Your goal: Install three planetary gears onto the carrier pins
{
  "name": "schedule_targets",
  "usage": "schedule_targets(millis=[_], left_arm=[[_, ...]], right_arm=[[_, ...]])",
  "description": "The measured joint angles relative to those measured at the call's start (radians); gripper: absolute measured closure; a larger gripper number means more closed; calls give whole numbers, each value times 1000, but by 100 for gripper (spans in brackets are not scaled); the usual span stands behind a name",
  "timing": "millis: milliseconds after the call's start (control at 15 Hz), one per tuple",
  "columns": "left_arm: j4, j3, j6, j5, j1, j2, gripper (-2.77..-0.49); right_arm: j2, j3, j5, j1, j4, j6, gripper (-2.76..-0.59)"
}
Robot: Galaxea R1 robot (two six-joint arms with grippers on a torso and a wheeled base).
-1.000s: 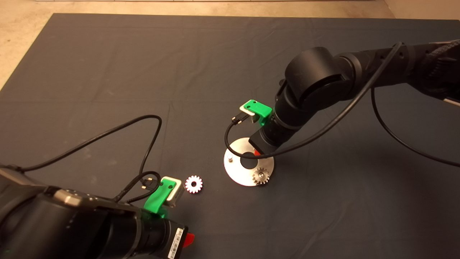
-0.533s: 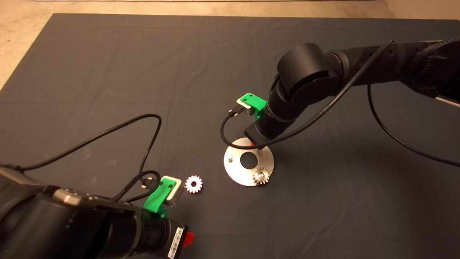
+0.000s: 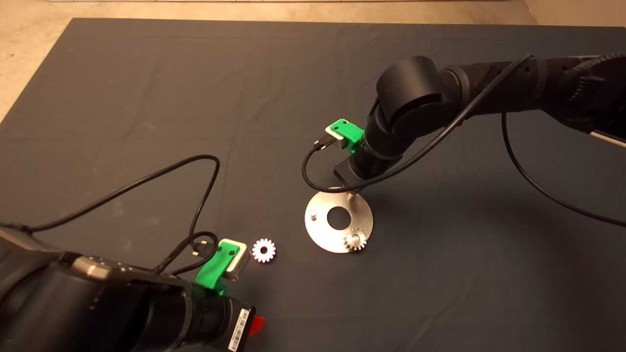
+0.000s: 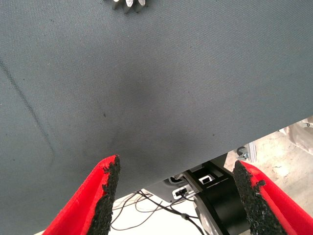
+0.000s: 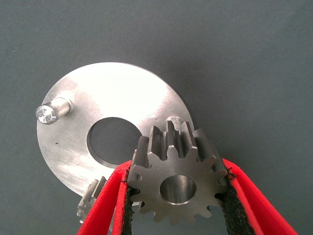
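Note:
A shiny round disc [image 3: 326, 233] lies mid-mat. One planetary gear [image 3: 355, 240] sits on the carrier pin at its near right, and a bare pin [image 3: 313, 213] stands at its left. My right gripper [image 3: 348, 191] hovers at the disc's far edge, shut on a second gear [image 5: 178, 183]. In the right wrist view this gear hangs above the disc [image 5: 102, 93], partly hiding another pin [image 5: 173, 120]; the bare pin [image 5: 51, 110] is off to one side. A third gear [image 3: 264, 250] lies loose on the mat left of the disc. My left gripper [image 4: 178, 181] waits open at the lower left.
Black cables loop over the mat [image 3: 146, 98] by the left arm and hang under the right arm. The mat's near edge and a black base beyond it [image 4: 220, 205] show in the left wrist view.
My right gripper has moved from over the disc's centre hole toward the disc's far edge, still holding its gear. The left arm and the loose gear have not moved.

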Motion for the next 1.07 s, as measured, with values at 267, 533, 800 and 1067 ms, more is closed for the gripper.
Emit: schedule_targets(millis=[267, 533, 800, 1067], left_arm=[[0, 0, 0, 0, 0, 0, -162], [0, 0, 0, 0, 0, 0, -162], [0, 0, 0, 0, 0, -3, -162], [0, 0, 0, 0, 0, -3, -162]], right_arm=[[0, 0, 0, -38, -8, 0, -102], [-1, -3, 0, -60, -21, 0, -102], [-6, -13, 0, -60, -36, 0, -102], [-6, -13, 0, -60, -49, -4, -102]])
